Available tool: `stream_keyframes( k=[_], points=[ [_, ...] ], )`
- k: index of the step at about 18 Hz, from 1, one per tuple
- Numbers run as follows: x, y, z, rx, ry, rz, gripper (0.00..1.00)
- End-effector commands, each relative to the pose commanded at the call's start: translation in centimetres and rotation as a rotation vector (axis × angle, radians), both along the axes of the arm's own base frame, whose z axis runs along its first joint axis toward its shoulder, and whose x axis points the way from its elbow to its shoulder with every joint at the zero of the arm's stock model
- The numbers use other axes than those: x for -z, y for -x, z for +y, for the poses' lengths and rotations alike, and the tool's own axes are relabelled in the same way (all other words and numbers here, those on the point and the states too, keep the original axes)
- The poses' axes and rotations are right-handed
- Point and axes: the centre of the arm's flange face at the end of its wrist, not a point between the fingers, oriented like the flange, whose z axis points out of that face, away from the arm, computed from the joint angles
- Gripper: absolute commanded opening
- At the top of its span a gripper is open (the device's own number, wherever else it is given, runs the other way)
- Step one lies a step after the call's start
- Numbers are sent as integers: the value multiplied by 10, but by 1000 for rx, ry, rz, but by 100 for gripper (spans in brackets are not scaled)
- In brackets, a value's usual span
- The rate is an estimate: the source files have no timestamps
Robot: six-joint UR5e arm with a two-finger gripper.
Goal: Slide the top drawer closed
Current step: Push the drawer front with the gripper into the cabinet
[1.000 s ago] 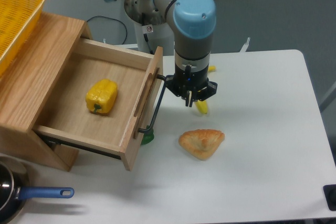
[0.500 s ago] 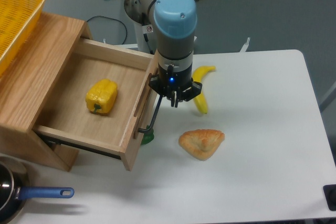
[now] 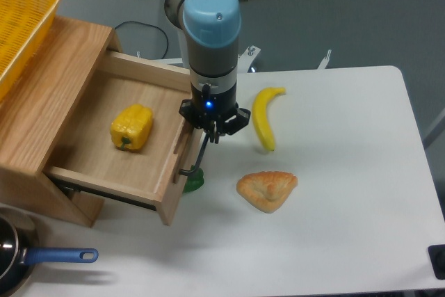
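The top drawer (image 3: 115, 147) stands open at the left edge of the worktop (image 3: 348, 193), with a yellow pepper (image 3: 131, 127) lying inside. The claw (image 3: 211, 134) sits against the drawer's black bar handle (image 3: 197, 160); its fingers are nearly together. A banana (image 3: 263, 116) and a pastry (image 3: 267, 189) lie near the worktop's middle.

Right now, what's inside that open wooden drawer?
A yellow bell pepper lies on the floor of the drawer, near the middle. The rest of the floor in view is bare wood. The robot's tool hides the drawer's far right corner.
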Motion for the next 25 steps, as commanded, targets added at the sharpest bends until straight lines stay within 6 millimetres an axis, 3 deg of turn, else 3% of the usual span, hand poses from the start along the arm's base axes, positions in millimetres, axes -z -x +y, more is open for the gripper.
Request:
stream_keyframes(
  k=[13,23,25],
  points=[
    [1,-46,24,11,-2,-11,17],
    [-2,-98,45,26,-6,-19,17],
    [-9,-107,41,26,-13,-19,17]
  ],
)
